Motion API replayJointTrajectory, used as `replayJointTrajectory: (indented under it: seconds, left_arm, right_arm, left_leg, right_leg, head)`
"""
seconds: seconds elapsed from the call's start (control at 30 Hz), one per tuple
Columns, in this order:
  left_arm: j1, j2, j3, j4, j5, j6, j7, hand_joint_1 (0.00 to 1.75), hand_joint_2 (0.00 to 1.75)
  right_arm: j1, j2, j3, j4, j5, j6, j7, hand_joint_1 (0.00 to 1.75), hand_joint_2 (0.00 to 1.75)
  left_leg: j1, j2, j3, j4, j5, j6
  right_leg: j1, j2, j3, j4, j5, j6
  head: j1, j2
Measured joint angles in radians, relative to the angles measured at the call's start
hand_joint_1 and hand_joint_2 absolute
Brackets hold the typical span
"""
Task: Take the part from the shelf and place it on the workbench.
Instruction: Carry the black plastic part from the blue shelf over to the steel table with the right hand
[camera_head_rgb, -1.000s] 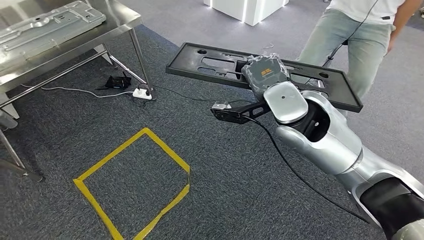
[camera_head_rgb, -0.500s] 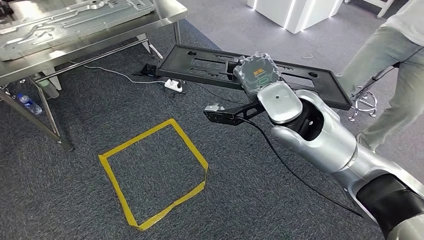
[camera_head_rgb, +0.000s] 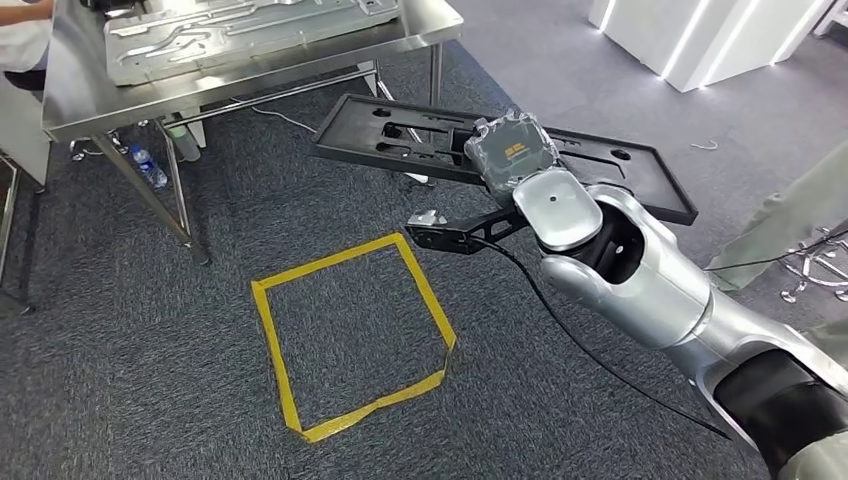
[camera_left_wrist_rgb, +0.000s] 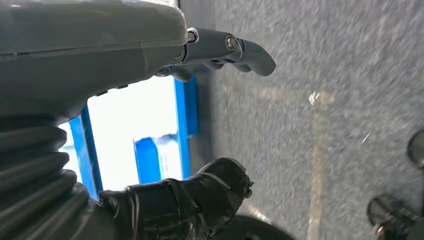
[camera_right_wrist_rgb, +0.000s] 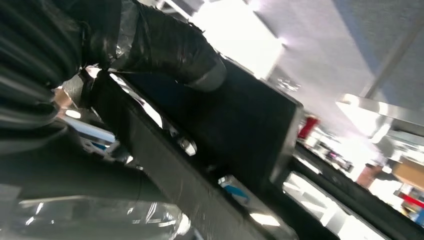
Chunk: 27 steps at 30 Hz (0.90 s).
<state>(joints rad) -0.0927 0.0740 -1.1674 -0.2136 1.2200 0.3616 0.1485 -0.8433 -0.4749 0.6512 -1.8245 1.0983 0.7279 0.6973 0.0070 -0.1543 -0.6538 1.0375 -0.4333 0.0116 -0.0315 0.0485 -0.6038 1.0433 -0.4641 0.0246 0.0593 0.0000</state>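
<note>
A long flat black plastic part (camera_head_rgb: 400, 135) with several cut-outs is carried level above the carpet, and my right hand (camera_head_rgb: 512, 152) grips it near its middle. In the right wrist view the thumb (camera_right_wrist_rgb: 170, 45) lies on the black part (camera_right_wrist_rgb: 235, 125). The steel workbench (camera_head_rgb: 75, 85) stands at the far left, and the part's left end reaches close to its near right corner. My left hand (camera_left_wrist_rgb: 200, 120) hangs over the carpet with its fingers apart and nothing in it.
A silver stamped metal panel (camera_head_rgb: 240, 25) lies on the workbench. A yellow tape square (camera_head_rgb: 350, 330) marks the grey carpet below. A water bottle (camera_head_rgb: 145, 165) stands under the bench. A person's trouser leg (camera_head_rgb: 790, 220) is at the right edge, a white sleeve (camera_head_rgb: 20, 30) at top left.
The camera has turned: the workbench and tape square have slid right in the picture and the person has slipped toward the right edge. My right hand still holds the black part.
</note>
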Motion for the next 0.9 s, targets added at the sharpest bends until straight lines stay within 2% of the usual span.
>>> replayJointTrajectory:
  seconds: [0.03, 0.07, 0.1, 0.13, 0.17, 0.2, 0.23, 0.27, 0.3, 0.37, 0.4, 0.47, 0.5, 0.57, 0.63, 0.67, 0.7, 0.73, 0.77, 0.83, 0.87, 0.9]
  left_arm:
    - [0.001, 0.0, 0.0, 0.0, 0.0, -0.001, 0.0, 0.0, 1.75]
    - [0.001, -0.001, 0.0, 0.0, 0.0, -0.001, 0.0, 0.0, 1.75]
    - [-0.001, -0.001, 0.0, 0.0, 0.0, -0.001, 0.0, 0.0, 1.75]
    - [-0.003, -0.002, 0.0, 0.0, 0.0, -0.001, 0.0, 0.0, 1.75]
    - [-0.004, -0.002, 0.0, 0.0, 0.0, -0.001, 0.0, 0.0, 1.75]
    - [-0.004, -0.002, 0.0, 0.0, 0.0, -0.002, 0.0, 0.0, 1.75]
    - [-0.005, -0.002, 0.0, 0.0, 0.0, -0.002, 0.0, 0.0, 1.75]
    - [-0.004, -0.001, 0.0, 0.0, 0.0, -0.003, 0.001, 0.0, 1.75]
    - [-0.003, -0.001, 0.0, 0.0, 0.0, -0.003, 0.001, 0.0, 1.75]
    - [-0.003, -0.001, 0.0, 0.0, 0.0, -0.002, 0.002, 0.0, 1.75]
    - [-0.002, 0.0, 0.0, 0.0, 0.0, -0.002, 0.002, 0.0, 1.75]
    - [0.0, 0.0, 0.0, 0.0, 0.0, 0.002, 0.004, 0.0, 1.75]
    - [0.002, 0.0, 0.0, 0.0, 0.0, 0.004, 0.005, 0.0, 1.75]
    - [0.002, 0.0, 0.0, 0.0, 0.0, 0.007, 0.006, 0.0, 1.75]
    - [-0.003, 0.0, 0.0, 0.0, 0.0, 0.008, 0.006, 0.0, 1.75]
    - [-0.005, 0.0, 0.0, 0.0, 0.0, 0.008, 0.006, 0.0, 1.75]
    - [-0.007, 0.0, 0.0, 0.0, 0.0, 0.008, 0.005, 0.0, 1.75]
    - [-0.008, 0.0, 0.0, 0.0, 0.0, 0.008, 0.004, 0.0, 1.75]
    - [-0.008, 0.0, 0.0, 0.0, 0.0, 0.008, 0.004, 0.0, 1.75]
    - [-0.008, 0.0, 0.0, 0.0, 0.0, 0.008, 0.003, 0.0, 1.75]
    - [-0.007, 0.0, 0.0, 0.0, 0.0, 0.008, 0.002, 0.0, 1.75]
    - [-0.007, 0.0, 0.0, 0.0, 0.0, 0.008, 0.002, 0.0, 1.75]
  right_arm:
    - [0.0, 0.002, 0.001, 0.001, 0.0, -0.001, 0.0, 1.75, 1.75]
    - [0.0, 0.003, 0.001, 0.001, 0.0, -0.001, 0.0, 1.75, 1.75]
    - [0.0, 0.004, 0.001, 0.002, 0.0, -0.002, 0.0, 1.75, 1.75]
    - [0.001, 0.004, 0.001, 0.004, 0.0, -0.003, 0.0, 1.75, 1.75]
    - [0.001, 0.004, 0.002, 0.006, -0.001, -0.004, 0.0, 1.75, 1.75]
    - [0.003, 0.004, 0.003, 0.008, -0.002, -0.006, 0.0, 1.75, 1.75]
    - [0.004, 0.004, 0.004, 0.009, -0.005, -0.009, 0.0, 1.75, 1.75]
    - [0.006, 0.004, 0.004, 0.011, -0.008, -0.014, 0.0, 1.75, 1.75]
    - [0.007, 0.004, 0.005, 0.012, -0.011, -0.02, 0.0, 1.75, 1.75]
    - [0.006, 0.004, 0.005, 0.015, -0.021, -0.04, 0.0, 1.75, 1.75]
    - [0.004, 0.005, 0.006, 0.017, -0.029, -0.055, 0.0, 1.75, 1.75]
    - [0.001, 0.005, 0.013, 0.02, -0.046, -0.078, 0.0, 1.75, 1.75]
    - [-0.001, 0.004, 0.016, 0.021, -0.051, -0.084, 0.0, 1.75, 1.75]
    - [-0.006, 0.004, 0.022, 0.023, -0.052, -0.087, 0.0, 1.75, 1.75]
    - [-0.01, 0.004, 0.025, 0.026, -0.051, -0.091, 0.0, 1.75, 1.75]
    - [-0.01, 0.003, 0.028, 0.028, -0.051, -0.094, 0.0, 1.75, 1.75]
    - [-0.008, 0.002, 0.031, 0.03, -0.051, -0.097, 0.0, 1.75, 1.75]
    - [-0.006, 0.002, 0.033, 0.031, -0.051, -0.098, 0.0, 1.75, 1.75]
    - [-0.005, 0.002, 0.036, 0.032, -0.051, -0.099, 0.0, 1.75, 1.75]
    - [-0.008, 0.002, 0.037, 0.033, -0.051, -0.099, 0.0, 1.75, 1.75]
    - [-0.011, 0.002, 0.037, 0.033, -0.05, -0.099, 0.0, 1.75, 1.75]
    - [-0.013, 0.002, 0.037, 0.033, -0.05, -0.098, 0.0, 1.75, 1.75]
  left_leg:
    - [-0.002, 0.026, -0.008, 0.013, -0.008, -0.006]
    - [-0.004, 0.062, -0.026, 0.046, -0.026, -0.01]
    - [-0.004, 0.103, -0.053, 0.099, -0.051, -0.015]
    - [-0.004, 0.128, -0.087, 0.162, -0.077, -0.018]
    - [-0.002, 0.14, -0.119, 0.222, -0.096, -0.021]
    - [0.0, 0.144, -0.14, 0.257, -0.101, -0.022]
    - [0.001, 0.147, -0.142, 0.258, -0.088, -0.022]
    - [0.001, 0.15, -0.124, 0.22, -0.061, -0.021]
    - [0.001, 0.157, -0.09, 0.155, -0.027, -0.018]
    - [-0.005, 0.173, -0.024, 0.036, 0.011, -0.01]
    - [-0.008, 0.177, -0.009, 0.007, 0.014, -0.005]
    - [-0.012, 0.17, -0.006, -0.002, 0.01, 0.004]
    - [-0.009, 0.166, -0.003, -0.006, 0.01, 0.008]
    - [-0.004, 0.159, 0.006, -0.016, 0.012, 0.019]
    - [-0.003, 0.154, 0.011, -0.019, 0.011, 0.029]
    - [-0.003, 0.15, 0.012, -0.019, 0.009, 0.032]
    - [-0.004, 0.145, 0.013, -0.017, 0.008, 0.033]
    - [-0.005, 0.14, 0.013, -0.015, 0.006, 0.034]
    - [-0.005, 0.135, 0.015, -0.012, 0.003, 0.034]
    - [-0.005, 0.127, 0.016, -0.006, -0.003, 0.029]
    - [-0.006, 0.124, 0.014, -0.002, -0.006, 0.025]
    - [-0.007, 0.121, 0.011, 0.001, -0.006, 0.02]
  right_leg:
    - [-0.001, -0.014, 0.003, -0.004, 0.001, -0.008]
    - [-0.001, -0.028, 0.007, -0.008, 0.002, -0.015]
    - [0.002, -0.043, 0.01, -0.011, 0.001, -0.02]
    - [0.005, -0.058, 0.012, -0.011, 0.0, -0.025]
    - [0.007, -0.074, 0.013, -0.011, -0.003, -0.027]
    - [0.008, -0.088, 0.015, -0.011, -0.005, -0.028]
    - [0.009, -0.101, 0.017, -0.011, -0.007, -0.028]
    - [0.009, -0.112, 0.02, -0.011, -0.01, -0.027]
    - [0.01, -0.123, 0.025, -0.011, -0.014, -0.025]
    - [0.014, -0.139, 0.031, -0.011, -0.022, -0.016]
    - [0.016, -0.146, 0.033, -0.011, -0.025, -0.011]
    - [0.02, -0.157, 0.037, -0.014, -0.027, -0.001]
    - [0.019, -0.154, 0.039, -0.013, -0.03, 0.005]
    - [0.015, -0.117, 0.023, 0.024, -0.055, 0.013]
    - [0.013, -0.068, -0.036, 0.136, -0.104, 0.018]
    - [0.013, -0.057, -0.073, 0.2, -0.124, 0.019]
    - [0.013, -0.052, -0.101, 0.242, -0.128, 0.021]
    - [0.013, -0.051, -0.113, 0.25, -0.115, 0.021]
    - [0.012, -0.051, -0.107, 0.221, -0.086, 0.02]
    - [0.012, -0.047, -0.058, 0.1, -0.018, 0.016]
    - [0.013, -0.045, -0.036, 0.047, 0.002, 0.013]
    - [0.015, -0.042, -0.023, 0.016, 0.01, 0.008]
  head:
    - [-0.003, 0.0]
    - [-0.005, 0.0]
    - [-0.007, 0.0]
    - [-0.009, 0.0]
    - [-0.009, 0.0]
    - [-0.009, 0.0]
    - [-0.009, 0.0]
    - [-0.009, 0.0]
    - [-0.009, 0.0]
    - [-0.008, 0.0]
    - [-0.008, 0.0]
    - [-0.007, 0.0]
    - [-0.007, 0.0]
    - [-0.004, 0.0]
    - [0.0, 0.0]
    - [0.001, 0.0]
    - [0.002, 0.0]
    - [0.002, 0.0]
    - [0.002, 0.0]
    - [0.002, 0.0]
    - [0.002, 0.0]
    - [0.002, 0.0]
